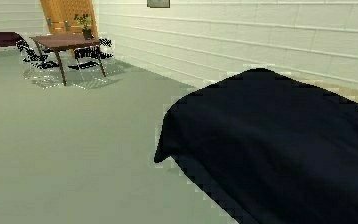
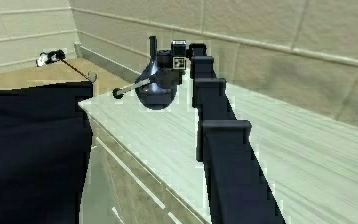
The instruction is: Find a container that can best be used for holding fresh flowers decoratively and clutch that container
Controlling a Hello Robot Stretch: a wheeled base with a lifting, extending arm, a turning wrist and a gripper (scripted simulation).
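The arm (image 2: 227, 150) is a dark square bar of stepped, blocky segments. At its 12 o'clock end sits one white square (image 2: 177, 62) with black marks; at 9 o'clock, thin fingers (image 2: 127, 91), seemingly pale-tipped.

— What lies ahead?
— A bed (image 1: 287, 175) under a dark navy cover (image 1: 247, 120) at the lower right, on grey floor (image 1: 77, 150). Far off at the upper left stands a wooden table (image 1: 62, 42) with wire chairs (image 1: 39, 60) on either side, before a wooden door (image 1: 59, 14).
— And the wall?
— White boards (image 1: 247, 45), with a small picture (image 1: 158, 4) at the top edge.
— And in the arm side view?
— A pale wood dresser top (image 2: 297, 140), with the dark navy cover (image 2: 32, 140) just beside its left end
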